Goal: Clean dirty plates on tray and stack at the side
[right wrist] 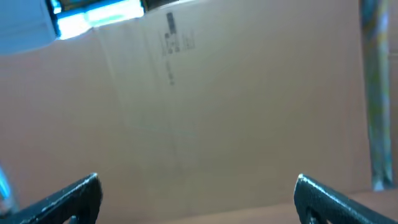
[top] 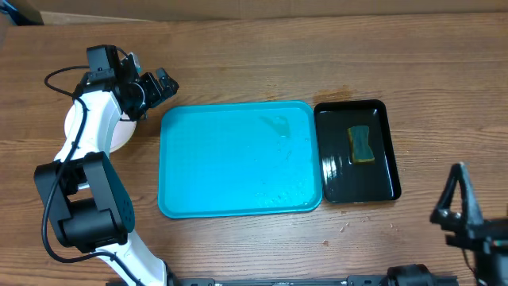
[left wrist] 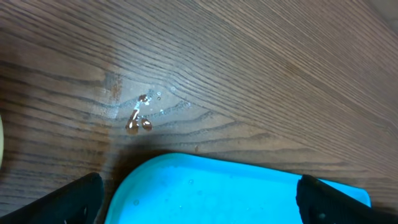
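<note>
The turquoise tray [top: 238,159] lies mid-table with no plates on it, only a few water drops. Its corner shows in the left wrist view [left wrist: 236,193]. A white round plate [top: 123,135] sits left of the tray, mostly hidden under my left arm; how many are stacked there I cannot tell. A pale sliver of its rim [left wrist: 1,143] shows in the left wrist view. My left gripper [top: 163,87] [left wrist: 199,208] is open and empty above the tray's far left corner. My right gripper [top: 460,187] [right wrist: 199,199] is open and empty at the front right, raised.
A black tray [top: 385,151] with a yellow-green sponge [top: 361,144] stands right of the turquoise tray. Water drops [left wrist: 140,118] lie on the wood beyond the tray corner. A cardboard box [right wrist: 217,93] fills the right wrist view.
</note>
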